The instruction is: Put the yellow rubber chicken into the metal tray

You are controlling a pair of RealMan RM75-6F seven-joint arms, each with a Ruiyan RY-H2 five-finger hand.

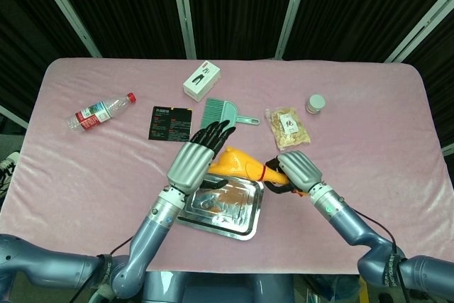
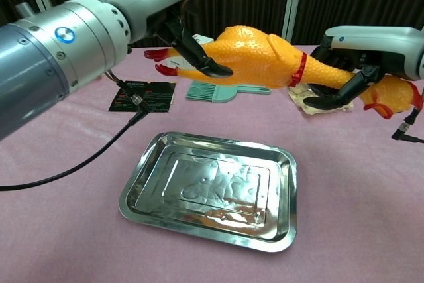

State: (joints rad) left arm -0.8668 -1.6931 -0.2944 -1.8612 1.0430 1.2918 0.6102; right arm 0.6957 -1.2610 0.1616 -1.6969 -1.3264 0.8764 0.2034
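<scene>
The metal tray (image 2: 209,190) is shiny like a mirror — the rubber chicken (image 2: 265,56) bumpy, the pink tablecloth (image 1: 369,104) soft and fuzzy.

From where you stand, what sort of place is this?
Probably a robot test bench, not a home: a table under a pink cloth, black curtains on metal frames behind, and unrelated props like a water bottle and brush.

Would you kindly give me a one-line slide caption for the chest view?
Right robot hand holds the rubber chicken by the neck above the metal tray; left robot hand opens beside it.
</scene>
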